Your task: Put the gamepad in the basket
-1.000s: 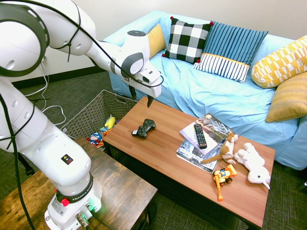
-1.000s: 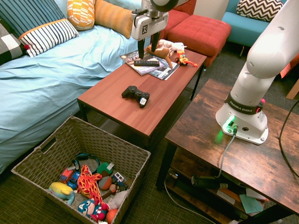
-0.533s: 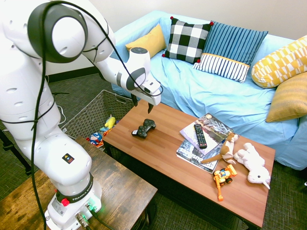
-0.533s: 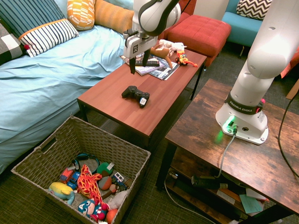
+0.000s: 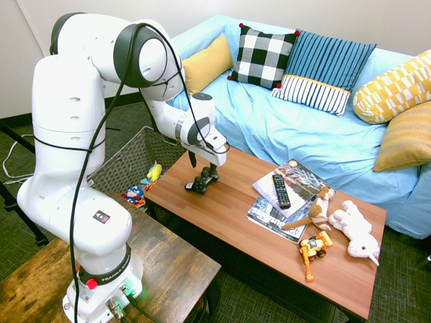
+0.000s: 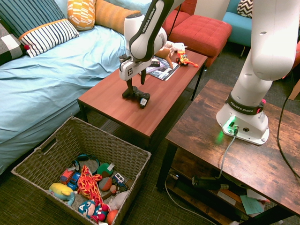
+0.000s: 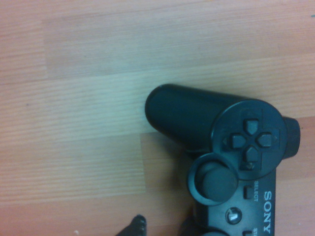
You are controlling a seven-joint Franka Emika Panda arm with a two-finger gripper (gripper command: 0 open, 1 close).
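- A low wooden coffee table point(image 5: 229, 208) stood in front of a sofa point(image 5: 303, 134) draped in light blue and lined with patterned cushions point(image 5: 264, 55).
- Magazines point(image 5: 286, 195) with a remote point(image 5: 281, 190) on top, plush animals point(image 5: 353, 229) and a toy truck point(image 5: 314, 249) lay at the table's far end.
- The basket point(image 6: 79, 173) sat on the carpet beside the table, holding toys.
- The gamepad point(image 6: 137, 95) lay flat on the table near the basket end.
- The gripper point(image 6: 134, 82) pointed down directly over the gamepad, fingers spread apart on either side of it, nothing gripped.
- The wrist view showed the gamepad point(image 7: 231, 162) close up against the wood.
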